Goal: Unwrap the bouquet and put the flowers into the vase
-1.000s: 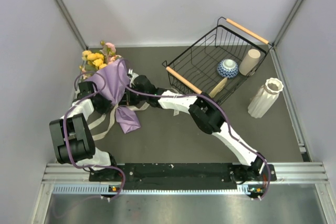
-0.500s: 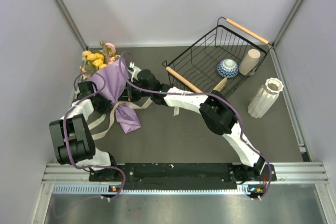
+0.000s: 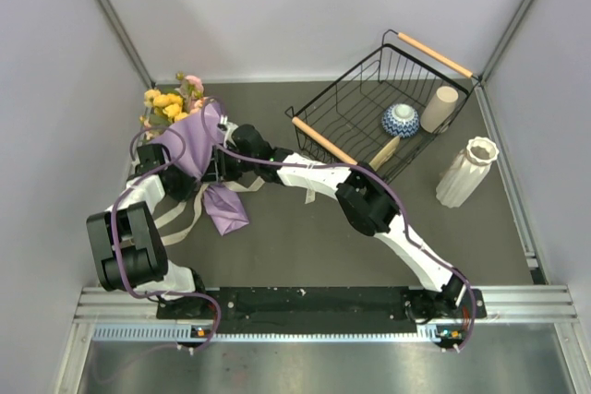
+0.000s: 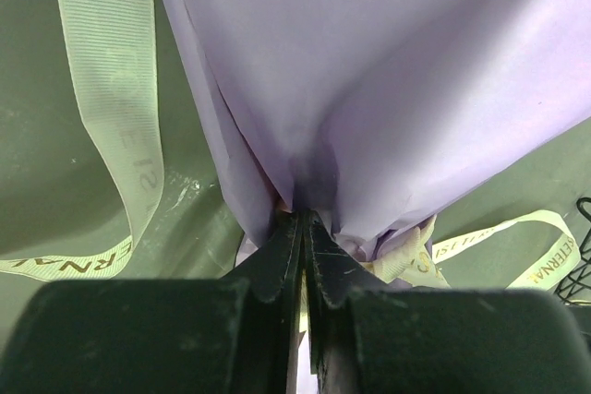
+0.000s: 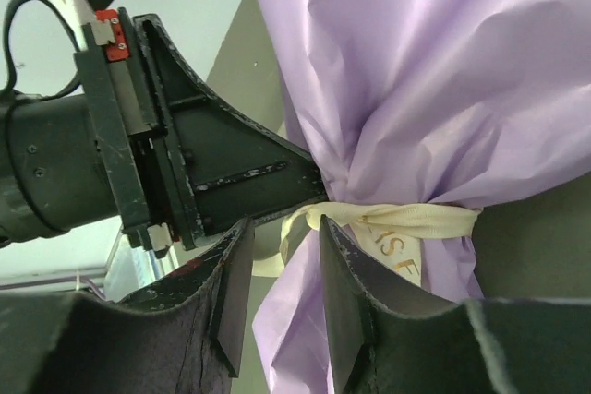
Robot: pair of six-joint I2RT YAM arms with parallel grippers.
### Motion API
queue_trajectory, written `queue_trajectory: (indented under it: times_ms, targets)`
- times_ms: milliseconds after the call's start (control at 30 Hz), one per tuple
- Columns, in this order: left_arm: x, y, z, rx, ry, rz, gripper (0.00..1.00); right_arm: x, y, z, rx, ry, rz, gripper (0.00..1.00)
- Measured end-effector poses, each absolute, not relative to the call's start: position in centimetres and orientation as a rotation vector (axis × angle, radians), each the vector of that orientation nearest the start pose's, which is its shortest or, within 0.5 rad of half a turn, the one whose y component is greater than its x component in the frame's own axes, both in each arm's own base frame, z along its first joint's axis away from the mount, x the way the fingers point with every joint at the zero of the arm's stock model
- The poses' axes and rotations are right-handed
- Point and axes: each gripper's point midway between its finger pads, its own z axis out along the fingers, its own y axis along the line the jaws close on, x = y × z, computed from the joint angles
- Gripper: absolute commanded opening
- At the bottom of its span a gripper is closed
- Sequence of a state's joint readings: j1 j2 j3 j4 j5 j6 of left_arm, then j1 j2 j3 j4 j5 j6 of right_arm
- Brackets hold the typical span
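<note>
Flowers [image 3: 171, 103], yellow and pink, top the lilac-pink paper-cone bouquet [image 3: 196, 147] at the far left of the dark desk [image 3: 305, 246], apart from the tall white ribbed ceramic vase [image 3: 466, 171] on the right. The left claw [image 4: 300, 220] is pinched on a fold of the wrapping; the right claw [image 5: 282, 237] stands parted just beside the cream ribbon [image 5: 406, 220] round the cone's neck.
</note>
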State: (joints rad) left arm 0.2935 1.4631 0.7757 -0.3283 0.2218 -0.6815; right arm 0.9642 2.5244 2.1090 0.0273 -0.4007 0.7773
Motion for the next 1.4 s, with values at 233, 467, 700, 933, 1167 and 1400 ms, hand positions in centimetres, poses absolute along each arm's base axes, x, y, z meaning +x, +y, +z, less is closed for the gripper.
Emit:
queue_trajectory:
  times_ms: [233,467,700,933,1167,1400]
  targets:
    - [32.3,3.0,4.6,-1.145,2.340,-0.434,0.11,31.0,61.0,10.3,-0.508,2.228,1.416,0.34]
    - [32.3,3.0,4.6,-1.144,2.339,-0.437,0.11,31.4,60.7,9.5,-0.478,2.261,1.364,0.35]
    - [32.3,2.9,4.6,-1.142,2.338,-0.443,0.11,31.5,60.6,8.0,-0.467,2.294,1.336,0.34]
    - [32.2,2.8,4.5,-1.142,2.341,-0.446,0.11,31.6,61.0,6.9,-0.460,2.309,1.345,0.25]
    - [32.3,2.8,4.5,-1.141,2.339,-0.450,0.11,31.5,61.3,7.4,-0.465,2.299,1.370,0.31]
    - [32.3,2.8,4.5,-1.141,2.338,-0.450,0.13,31.8,61.9,8.2,-0.470,2.265,1.392,0.23]
